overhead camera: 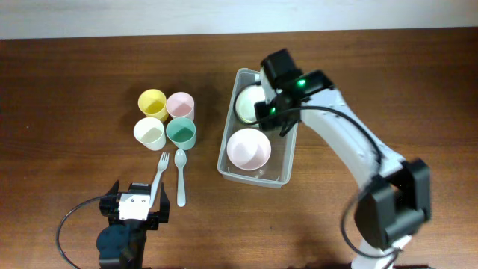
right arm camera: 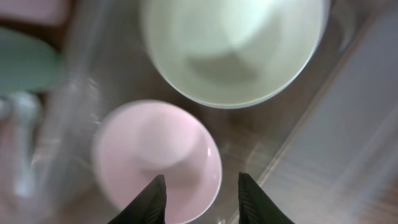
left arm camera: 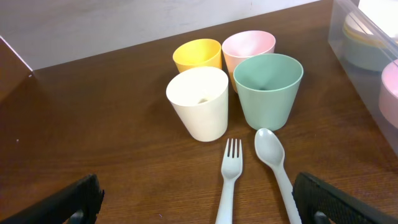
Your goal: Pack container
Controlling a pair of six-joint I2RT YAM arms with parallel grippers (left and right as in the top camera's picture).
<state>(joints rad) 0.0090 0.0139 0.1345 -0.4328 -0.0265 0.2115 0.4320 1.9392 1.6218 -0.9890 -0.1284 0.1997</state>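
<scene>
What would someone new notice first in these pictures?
The clear container stands out at centre, holding a pink bowl and a pale green bowl, the right gripper open just above them. Left of it sit four pastel cups, with a fork and spoon next to them.

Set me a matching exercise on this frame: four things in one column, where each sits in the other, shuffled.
1. pink bowl
2. fork
3. yellow cup
4. green cup

A. near row of cups, just beyond the spoon
B. inside the container
C. far row, beside the pink cup
D. lying on the table alongside the spoon

Pairs: 1-B, 2-D, 3-C, 4-A
</scene>
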